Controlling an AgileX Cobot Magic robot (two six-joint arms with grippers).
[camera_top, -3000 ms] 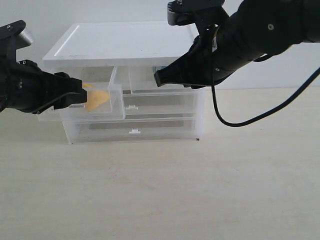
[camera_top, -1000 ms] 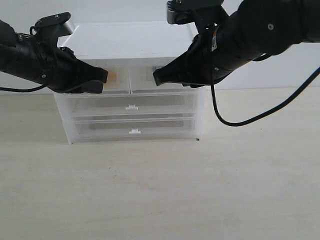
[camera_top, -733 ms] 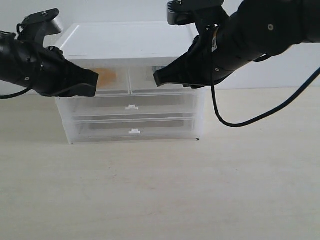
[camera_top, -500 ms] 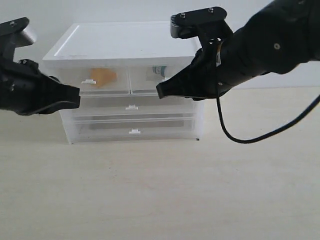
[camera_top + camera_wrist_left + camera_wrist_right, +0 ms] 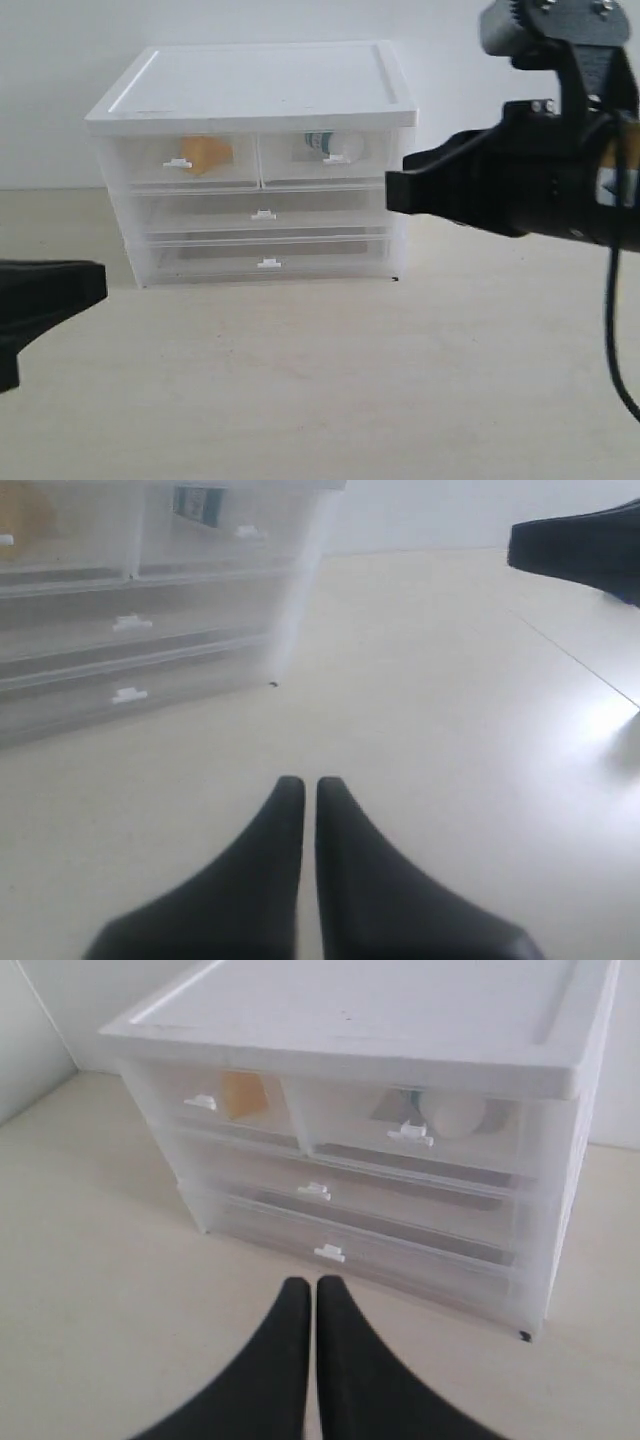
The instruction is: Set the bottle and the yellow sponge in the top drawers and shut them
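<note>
Pale tabletop [image 5: 350, 400], white wall [image 5: 60, 60] — the yellow sponge [image 5: 205, 153] and the bottle [image 5: 328, 146] lie inside the shut top drawers [image 5: 235, 168]. Left wrist: left gripper [image 5: 302, 785] pinched together, empty. Right wrist: right gripper [image 5: 305, 1285] likewise — swinging low, it could knock the chest [image 5: 400, 1020] and jolt a drawer open.

In the exterior view the black left gripper [image 5: 98, 282] is cut off by the picture's edge and blurred into a dark wedge, and the black right arm [image 5: 540, 180] is cropped at the top and side. The small white bottle with a teal-blue label [image 5: 330, 146] and the orange-yellow foam sponge [image 5: 205, 154] are seen only dimly through the translucent white fronts of the top drawers [image 5: 285, 168], the label's print being too small to be read. What lies within the two full-width drawers [image 5: 320, 205] cannot be made out.
</note>
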